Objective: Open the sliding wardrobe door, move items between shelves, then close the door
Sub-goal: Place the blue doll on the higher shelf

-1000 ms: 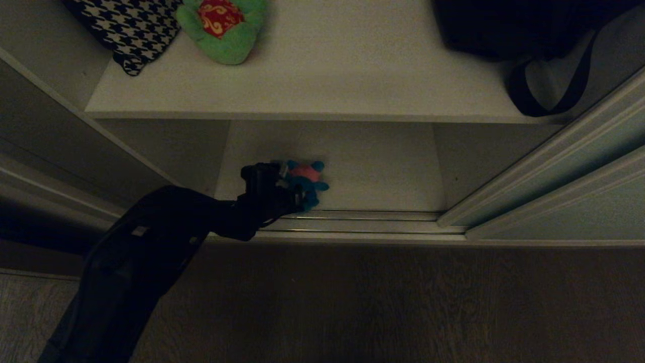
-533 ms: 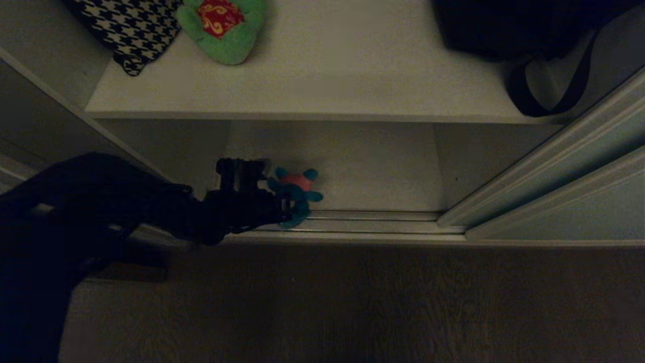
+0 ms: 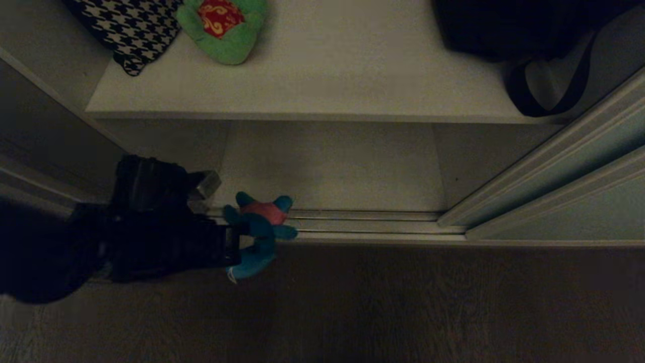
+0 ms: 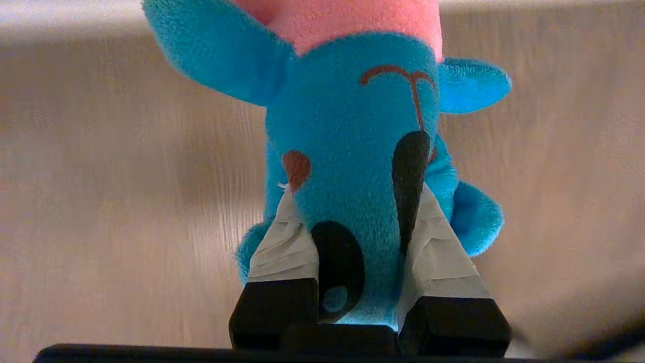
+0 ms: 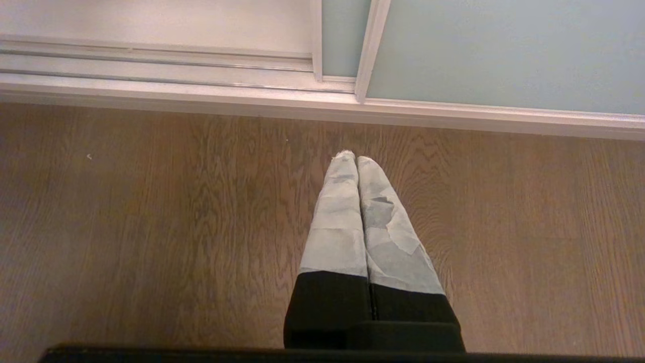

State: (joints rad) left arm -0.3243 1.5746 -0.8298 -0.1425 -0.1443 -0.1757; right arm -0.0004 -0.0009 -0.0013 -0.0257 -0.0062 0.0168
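A: Start with the biggest thing. Where does the wardrobe stand?

B: The pale grey-green matte sliding wardrobe door (image 3: 564,201) with its thin silvery frame is pushed off to the right, so the opening is clear. Take the upper plain white matte shelf (image 3: 327,85) as the landmark. On its back left lies the black-and-white houndstooth cushion (image 3: 126,30), with the green plush frog with a red patterned belly (image 3: 221,30) just beside it, and on its back right the black strapped bag (image 3: 524,35). Below that shelf sits the lower white board (image 3: 332,166), bare, fronted by the silvery ribbed rails (image 3: 368,221) and then the brown wood-grain floor (image 3: 403,302).

A: And the blue toy?

B: The small blue plush creature with a pink back (image 3: 259,229) hangs below and in front of that upper shelf, over the rails and floor edge, clamped in the left gripper (image 4: 352,201). The taped fingers (image 4: 284,242) pinch its head narrowly on both sides, and its body runs straight out from the fingertips.

A: So what does the next move turn on?

B: I'd judge the toy must go up and inward from where it hangs: the upper shelf lies above and beyond the gripper, with open space right of the frog.

A: The other arm?

B: The right gripper (image 5: 355,159) is parked over the floor in front of the door, fingers pressed together, empty.
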